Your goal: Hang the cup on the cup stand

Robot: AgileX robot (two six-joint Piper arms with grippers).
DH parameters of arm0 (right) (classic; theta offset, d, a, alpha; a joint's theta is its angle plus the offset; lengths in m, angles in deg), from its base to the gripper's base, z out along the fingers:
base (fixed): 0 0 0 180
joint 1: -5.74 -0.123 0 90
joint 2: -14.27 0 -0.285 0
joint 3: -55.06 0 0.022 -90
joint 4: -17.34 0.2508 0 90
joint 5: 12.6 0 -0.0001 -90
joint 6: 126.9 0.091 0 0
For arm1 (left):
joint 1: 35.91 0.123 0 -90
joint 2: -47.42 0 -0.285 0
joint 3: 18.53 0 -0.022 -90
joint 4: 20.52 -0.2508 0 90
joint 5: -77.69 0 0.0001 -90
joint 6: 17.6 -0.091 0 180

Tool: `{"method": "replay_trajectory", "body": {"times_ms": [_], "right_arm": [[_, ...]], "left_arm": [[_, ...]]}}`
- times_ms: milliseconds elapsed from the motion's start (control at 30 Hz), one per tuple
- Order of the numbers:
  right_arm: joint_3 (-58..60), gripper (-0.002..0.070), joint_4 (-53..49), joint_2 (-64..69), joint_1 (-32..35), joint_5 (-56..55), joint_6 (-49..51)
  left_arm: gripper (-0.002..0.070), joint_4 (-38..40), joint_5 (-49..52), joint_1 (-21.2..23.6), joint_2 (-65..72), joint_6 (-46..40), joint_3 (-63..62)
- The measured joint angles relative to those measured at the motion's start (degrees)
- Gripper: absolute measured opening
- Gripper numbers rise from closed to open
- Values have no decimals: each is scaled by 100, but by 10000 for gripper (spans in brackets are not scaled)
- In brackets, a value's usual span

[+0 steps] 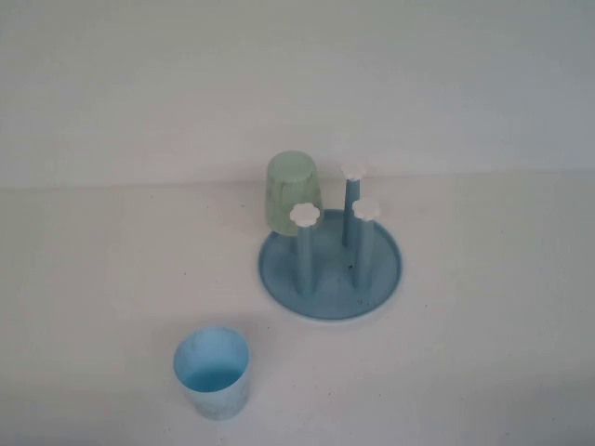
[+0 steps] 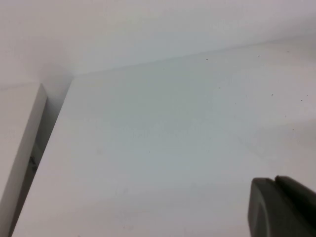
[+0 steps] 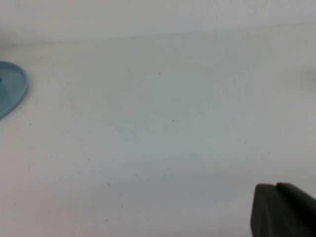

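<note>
The left gripper [image 2: 282,210] is closed with nothing between its jaws, parked over bare white table [image 2: 163,143], out of the high view; no task object shows near it. The right gripper [image 3: 284,211] is likewise closed and empty above the table, and in its wrist view the rim of the cup stand [image 3: 12,89] lies well apart from it. In the high view, the cup [image 1: 212,371] stands upright, mouth up, near the stand's base [image 1: 330,269] on the robot's near-left side. A pale green cup [image 1: 294,191] sits inverted on a rear peg.
</note>
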Motion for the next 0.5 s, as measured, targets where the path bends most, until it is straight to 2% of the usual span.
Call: {"method": "replay_trajectory", "body": {"times_ms": [500], "right_arm": [[0, 2, 0, 0, 0, 0, 0]], "left_arm": [[-1, -11, 0, 0, 0, 11, 0]]}}
